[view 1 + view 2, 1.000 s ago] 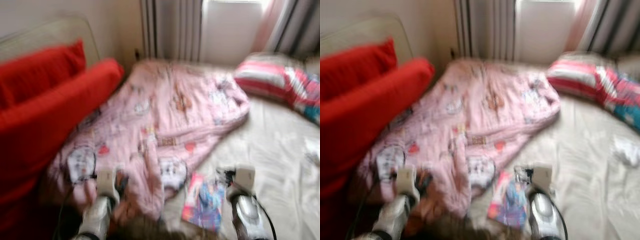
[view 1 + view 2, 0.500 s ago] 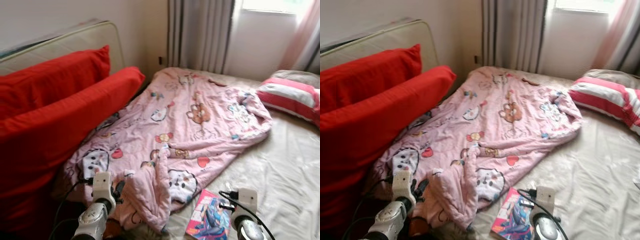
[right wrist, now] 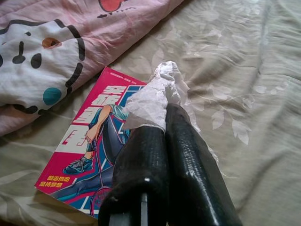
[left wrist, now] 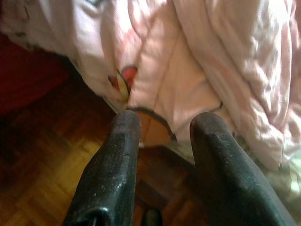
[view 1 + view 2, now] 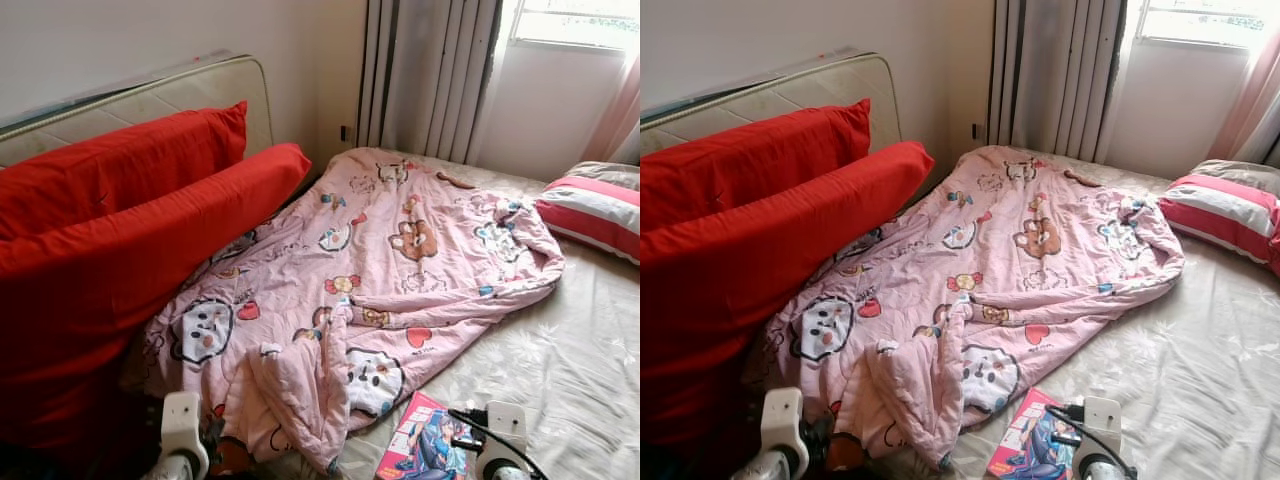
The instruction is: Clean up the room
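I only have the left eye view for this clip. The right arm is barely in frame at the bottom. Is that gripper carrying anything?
Observer: Yes. The right gripper is shut on a crumpled white tissue.
Operator: Where is it hovering?
Observer: Above the comic book lying on the beige sheet.
Operator: And the left gripper?
Observer: The left gripper is open and holds nothing, near the pink blanket's hanging edge, with wooden floor below.
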